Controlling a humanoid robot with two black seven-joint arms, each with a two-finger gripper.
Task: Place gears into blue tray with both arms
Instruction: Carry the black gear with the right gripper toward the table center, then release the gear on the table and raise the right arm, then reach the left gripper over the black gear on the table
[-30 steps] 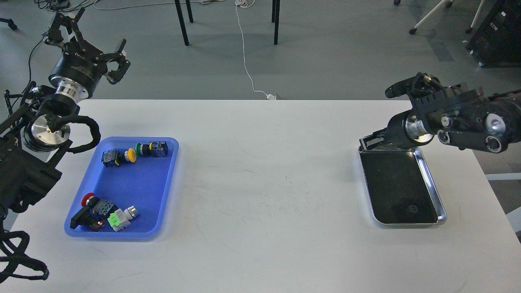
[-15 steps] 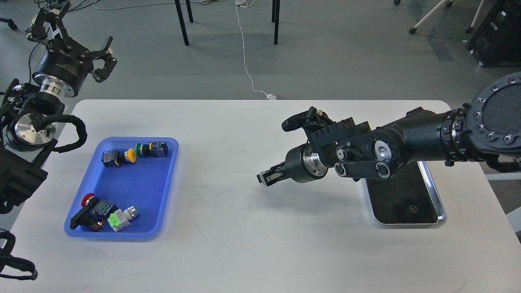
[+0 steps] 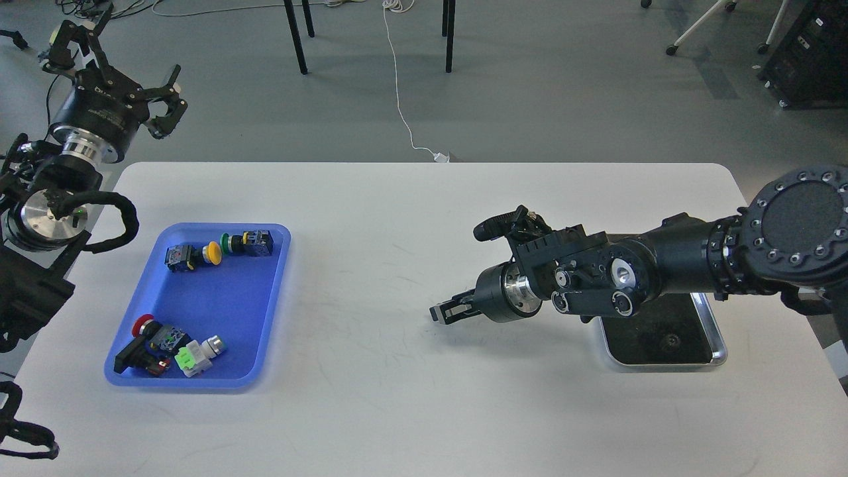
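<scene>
The blue tray (image 3: 265, 311) lies at the table's left and holds several coloured push-button switches. One tiny black gear (image 3: 672, 341) rests near the front of the steel tray (image 3: 719, 344) at the right. My right gripper (image 3: 440, 313) reaches left over the middle of the table, low above the surface. Its fingers are drawn close together, and whether anything tiny sits between them does not show. My left gripper (image 3: 122, 63) is raised beyond the table's far left corner, behind the blue tray, with its fingers spread open and empty.
My right forearm (image 3: 662, 265) crosses above the back half of the steel tray and hides it. Chair legs (image 3: 295, 36) and a white cable (image 3: 401, 99) are on the floor behind the table.
My right arm has swung from the back of the steel tray leftward to the table's middle, then dipped slightly lower. My left gripper has pulled back to the left.
</scene>
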